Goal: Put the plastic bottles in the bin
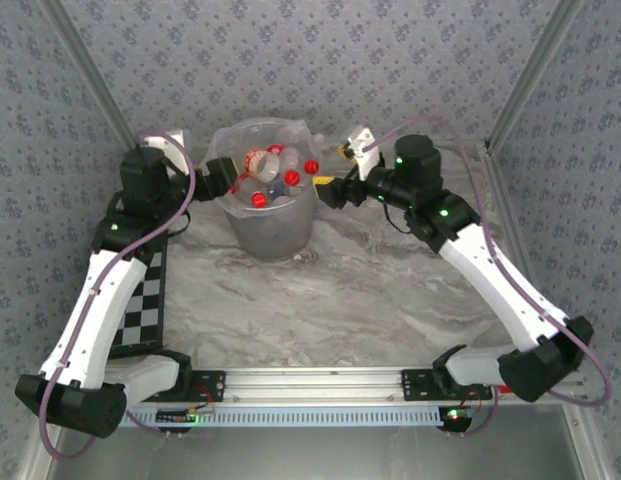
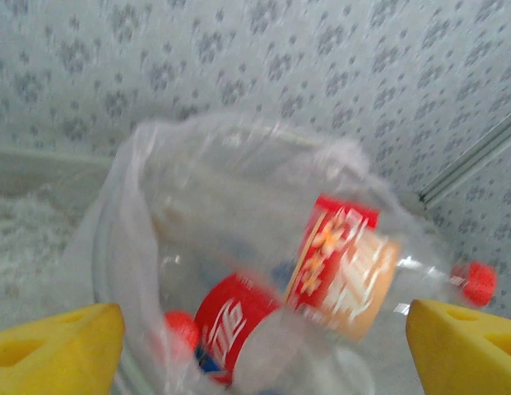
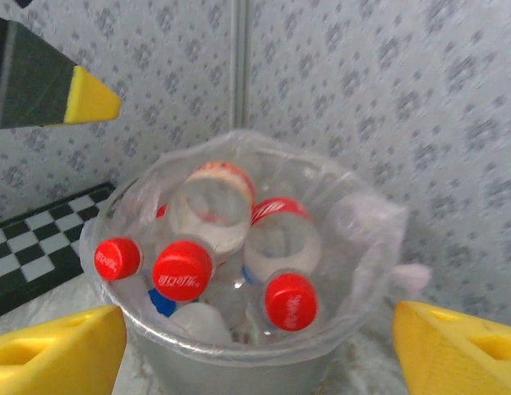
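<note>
The bin (image 1: 275,235), a translucent bucket lined with a clear bag, stands at the back middle of the table. Several plastic bottles (image 1: 260,165) with red caps and red labels lie piled inside it. My left gripper (image 1: 222,178) hovers at the bin's left rim, and my right gripper (image 1: 328,190) at its right rim. In the left wrist view the gripper (image 2: 265,327) is open, and beyond it a red-labelled bottle (image 2: 346,271) lies tilted and blurred inside the bag. In the right wrist view the gripper (image 3: 257,329) is open above the bin's near rim (image 3: 239,362), with red-capped bottles (image 3: 183,270) just past it.
A black-and-white checkerboard (image 1: 145,310) lies on the table at the left. A metal rail (image 1: 320,385) runs along the near edge between the arm bases. Patterned walls and slanted metal posts close in the back and sides. The left gripper's yellow fingertip (image 3: 89,97) shows in the right wrist view.
</note>
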Robot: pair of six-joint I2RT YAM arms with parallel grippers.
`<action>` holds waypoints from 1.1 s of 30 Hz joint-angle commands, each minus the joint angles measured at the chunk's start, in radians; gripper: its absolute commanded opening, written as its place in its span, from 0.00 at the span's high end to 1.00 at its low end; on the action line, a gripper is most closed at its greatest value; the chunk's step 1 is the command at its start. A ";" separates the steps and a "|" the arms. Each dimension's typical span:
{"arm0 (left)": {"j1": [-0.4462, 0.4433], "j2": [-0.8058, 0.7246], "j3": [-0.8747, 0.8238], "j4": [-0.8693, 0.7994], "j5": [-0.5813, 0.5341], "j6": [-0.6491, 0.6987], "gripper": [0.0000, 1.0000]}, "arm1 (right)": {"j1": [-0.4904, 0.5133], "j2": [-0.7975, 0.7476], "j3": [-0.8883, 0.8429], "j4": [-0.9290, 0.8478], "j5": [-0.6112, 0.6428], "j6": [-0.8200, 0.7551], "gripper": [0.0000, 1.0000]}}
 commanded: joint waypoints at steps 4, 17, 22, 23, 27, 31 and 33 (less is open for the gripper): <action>0.003 0.194 0.196 0.006 0.064 0.031 0.20 | -0.024 -0.029 -0.011 -0.049 0.028 0.026 0.15; -0.068 0.307 0.078 0.022 0.114 0.021 0.39 | -0.064 -0.054 -0.110 -0.013 0.043 0.091 0.16; -0.077 0.307 -0.008 0.078 0.126 -0.016 0.39 | -0.065 -0.020 -0.105 0.021 0.028 0.135 0.16; -0.076 0.304 -0.010 0.082 0.123 -0.016 0.39 | -0.065 -0.015 -0.099 0.020 0.024 0.138 0.16; -0.075 0.291 0.030 0.060 0.115 0.001 0.38 | -0.064 -0.013 -0.089 0.016 0.026 0.140 0.16; -0.068 0.267 0.098 0.023 0.117 0.025 0.35 | -0.070 -0.023 -0.084 0.043 0.049 0.140 0.16; -0.060 0.250 0.127 0.013 0.126 0.030 0.32 | -0.079 -0.010 -0.064 0.070 0.075 0.145 0.16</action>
